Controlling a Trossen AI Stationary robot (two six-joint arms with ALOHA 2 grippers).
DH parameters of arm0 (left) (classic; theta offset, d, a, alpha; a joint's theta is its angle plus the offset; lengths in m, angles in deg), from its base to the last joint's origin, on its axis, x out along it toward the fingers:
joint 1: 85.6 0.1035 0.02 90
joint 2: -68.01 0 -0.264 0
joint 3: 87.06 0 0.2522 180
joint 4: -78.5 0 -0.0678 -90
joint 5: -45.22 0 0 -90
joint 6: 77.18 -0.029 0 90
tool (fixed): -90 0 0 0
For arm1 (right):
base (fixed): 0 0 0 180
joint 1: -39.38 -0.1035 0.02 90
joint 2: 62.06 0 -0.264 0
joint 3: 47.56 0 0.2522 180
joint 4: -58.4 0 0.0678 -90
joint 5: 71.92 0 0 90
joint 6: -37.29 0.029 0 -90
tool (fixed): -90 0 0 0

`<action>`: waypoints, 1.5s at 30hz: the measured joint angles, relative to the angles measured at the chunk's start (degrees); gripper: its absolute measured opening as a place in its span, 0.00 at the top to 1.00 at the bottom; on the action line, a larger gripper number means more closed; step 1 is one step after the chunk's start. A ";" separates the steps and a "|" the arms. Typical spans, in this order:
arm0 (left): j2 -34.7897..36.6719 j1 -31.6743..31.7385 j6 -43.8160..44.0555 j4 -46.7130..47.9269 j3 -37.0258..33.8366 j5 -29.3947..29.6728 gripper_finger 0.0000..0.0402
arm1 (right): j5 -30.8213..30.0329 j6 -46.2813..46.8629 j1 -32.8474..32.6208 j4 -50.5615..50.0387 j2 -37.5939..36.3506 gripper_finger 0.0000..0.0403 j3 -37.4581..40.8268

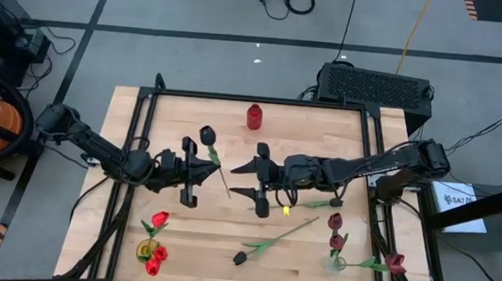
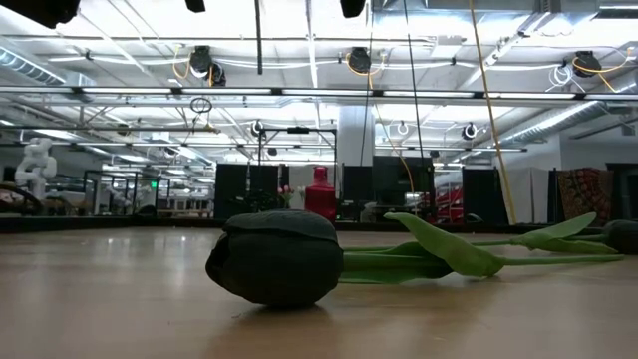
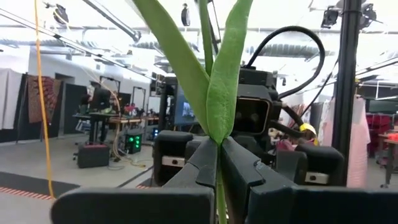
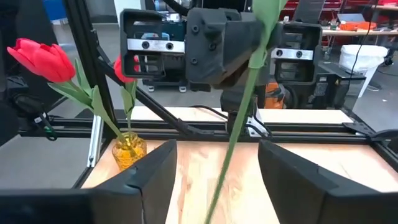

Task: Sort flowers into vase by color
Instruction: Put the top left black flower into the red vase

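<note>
Green stem [image 3: 219, 186], thin and limp, pinched in left claw [image 1: 196, 174]; right claw [image 1: 257, 179] spread; regrip low on stem.

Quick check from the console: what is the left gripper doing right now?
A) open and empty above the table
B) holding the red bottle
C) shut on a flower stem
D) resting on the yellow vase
C: the left gripper is pinched shut on the green stem of the dark-headed flower; the right wrist view shows that stem hanging from it.
</note>
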 joint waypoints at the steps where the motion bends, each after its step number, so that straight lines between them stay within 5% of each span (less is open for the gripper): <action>1: -0.02 -0.01 0.24 0.02 0.00 -0.02 0.98 | 0.00 -0.02 0.01 0.25 0.27 0.45 0.00; 14: -1.05 0.12 0.27 0.15 0.02 -2.78 0.98 | 0.46 -1.76 0.14 6.96 3.56 0.47 0.00; 29: -1.09 0.15 0.22 0.17 0.02 -3.96 0.98 | 0.57 -1.62 1.49 11.38 5.81 0.72 0.00; 37: -1.09 0.13 -0.21 0.31 0.00 -4.00 0.98 | 0.66 -2.85 1.84 10.94 5.77 0.98 0.00; 45: -1.09 -0.17 -0.26 2.17 0.00 -2.79 0.92 | 0.64 -2.62 2.01 9.46 5.73 0.99 0.01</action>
